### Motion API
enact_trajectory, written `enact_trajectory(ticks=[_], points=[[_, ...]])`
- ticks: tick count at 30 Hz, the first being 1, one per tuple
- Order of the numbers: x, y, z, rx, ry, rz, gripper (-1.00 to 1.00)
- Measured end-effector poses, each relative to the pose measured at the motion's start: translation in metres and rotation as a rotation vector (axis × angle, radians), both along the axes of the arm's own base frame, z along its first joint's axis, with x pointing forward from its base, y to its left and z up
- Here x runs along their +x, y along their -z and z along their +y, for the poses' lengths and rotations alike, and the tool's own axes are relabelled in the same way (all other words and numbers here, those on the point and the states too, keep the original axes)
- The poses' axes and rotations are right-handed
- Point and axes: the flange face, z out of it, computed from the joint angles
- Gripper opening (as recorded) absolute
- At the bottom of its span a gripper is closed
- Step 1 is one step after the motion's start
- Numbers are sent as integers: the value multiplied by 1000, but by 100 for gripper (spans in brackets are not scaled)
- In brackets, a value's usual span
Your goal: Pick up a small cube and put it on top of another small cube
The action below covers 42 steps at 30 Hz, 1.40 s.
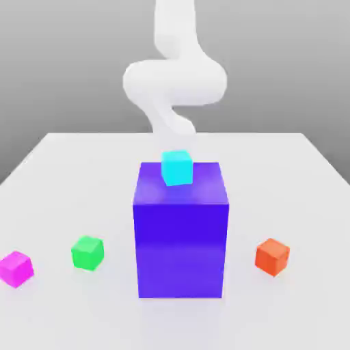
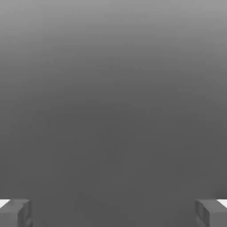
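Observation:
A cyan small cube (image 1: 176,167) shows at the back edge of the top of a tall blue block (image 1: 180,239), slightly tilted; whether it rests there or sits behind I cannot tell. On the table lie a magenta cube (image 1: 16,268), a green cube (image 1: 87,252) and an orange cube (image 1: 272,256). My white arm (image 1: 174,82) rises well behind the blue block and goes up out of view. In the hand view my gripper (image 2: 113,213) is open, its grey fingertips (image 2: 15,213) far apart with nothing between them against plain grey.
The white table (image 1: 68,178) spreads around the blue block, which stands in the middle. The green and magenta cubes lie toward the exterior view's left front, the orange cube toward its right front.

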Motion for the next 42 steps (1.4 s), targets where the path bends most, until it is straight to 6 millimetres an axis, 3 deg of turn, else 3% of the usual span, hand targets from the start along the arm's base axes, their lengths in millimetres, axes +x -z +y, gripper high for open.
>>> enact_trajectory(ticks=[4,8,15,21,26,34,39,40,42], points=[[37,54,-38,56,232,81,0],[62,110,-83,117,453,149,0],[72,216,-169,244,833,247,0],[52,307,-236,376,1152,313,0],[13,380,-286,509,1431,352,0],[-46,483,-315,746,1806,402,0],[-51,545,-317,769,1841,404,0],[-52,552,-317,768,1841,404,-100],[-52,552,-317,768,1841,404,-100]])
